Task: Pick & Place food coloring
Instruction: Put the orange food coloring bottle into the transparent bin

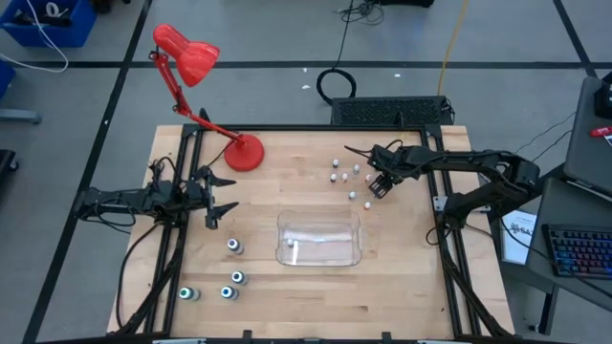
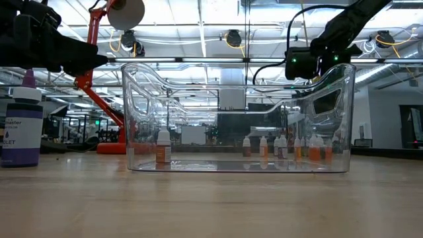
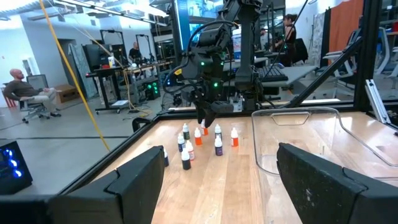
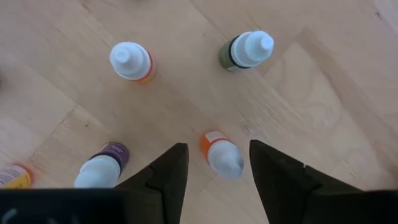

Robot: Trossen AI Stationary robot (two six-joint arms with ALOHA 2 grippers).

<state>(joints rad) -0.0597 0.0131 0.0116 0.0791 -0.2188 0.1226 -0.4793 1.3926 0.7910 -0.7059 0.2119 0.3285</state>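
Above the bottle cluster right of the lamp (image 1: 203, 57), the right gripper (image 4: 213, 165) is hanging with fingers apart around an orange bottle (image 4: 222, 154), and should close squarely on it, while the left gripper (image 1: 212, 196) is waiting parted near the table's left edge.

Even, bright overhead light falls on the wooden counter (image 1: 316, 287) in the high view, with only soft, short shadows beside the red desk lamp (image 1: 196, 67). At table height, rows of ceiling lights behind the scene glare through the clear plastic tray (image 2: 238, 119), whose walls bend and smear the room beyond; the near counter surface is soft and out of focus. In the left wrist view the dark fingers (image 3: 134, 180) are blurred close to the lens, and the room behind is sharper. The right wrist view is evenly lit, and the orange-labelled bottle (image 4: 222, 154) between the fingers looks slightly smeared.
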